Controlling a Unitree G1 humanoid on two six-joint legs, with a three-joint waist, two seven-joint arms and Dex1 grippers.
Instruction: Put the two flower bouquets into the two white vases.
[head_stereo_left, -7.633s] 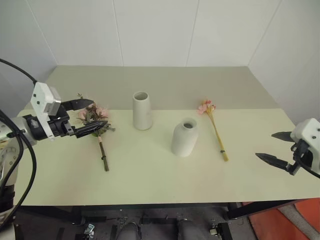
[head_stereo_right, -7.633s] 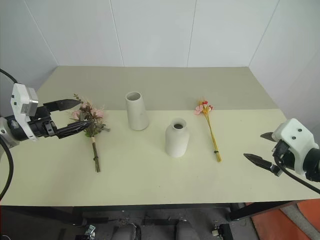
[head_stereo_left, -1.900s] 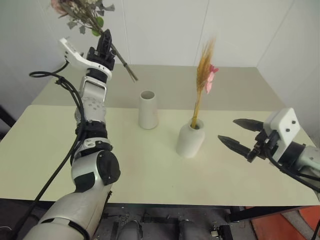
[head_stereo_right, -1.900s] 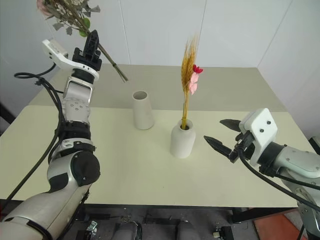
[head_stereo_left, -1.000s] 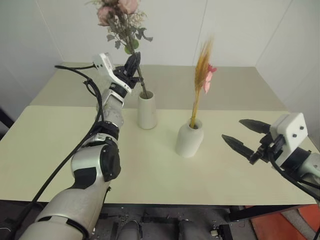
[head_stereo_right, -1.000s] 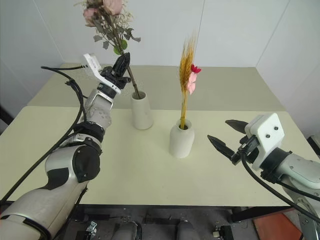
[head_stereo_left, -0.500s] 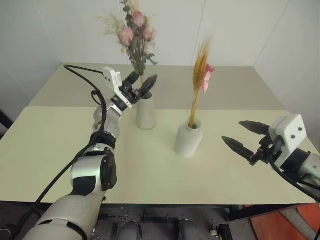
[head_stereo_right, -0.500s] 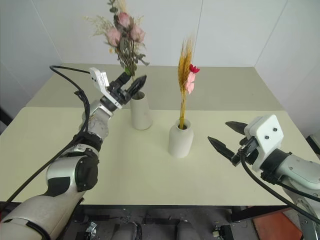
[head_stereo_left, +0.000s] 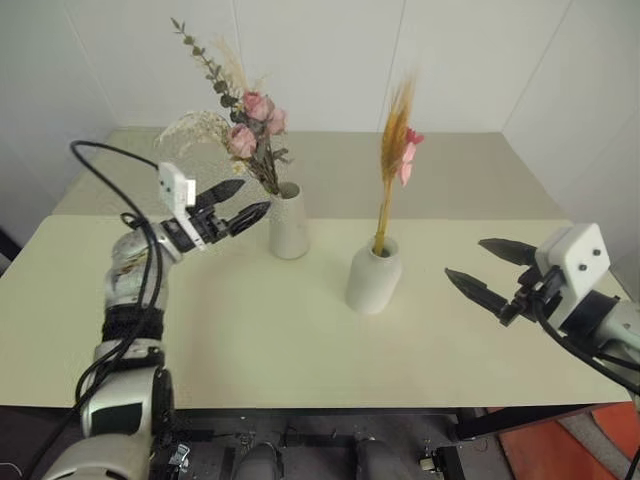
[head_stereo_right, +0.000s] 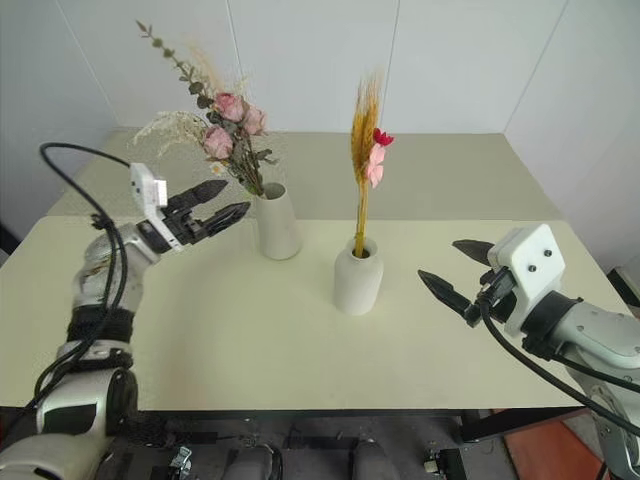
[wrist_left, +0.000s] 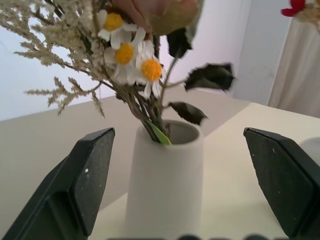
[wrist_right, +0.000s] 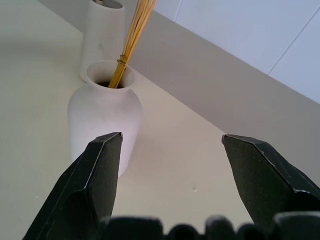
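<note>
Standing in the tall tapered vase (head_stereo_left: 288, 220), the bushy bouquet (head_stereo_left: 240, 130) of pink roses and grey-green leaves is seen leaning toward the robot's left, its stems gathered in the wide mouth (white and yellow daisies are shown close up in the left wrist view). The slim bouquet (head_stereo_left: 397, 140) with yellow stalks and a golden plume is held upright by the narrow neck of the shorter rounded vase (head_stereo_left: 372, 279), which is placed nearer the front of the pale worktop (head_stereo_left: 300, 350). The left gripper (head_stereo_left: 243, 203) is found just beside the tall vase, apart from it, its fingers (wrist_left: 87, 175) spread wide with nothing between them. The right gripper (head_stereo_left: 478, 266) is held well to the right of the rounded vase, its fingers (wrist_right: 100, 175) likewise parted and empty.
</note>
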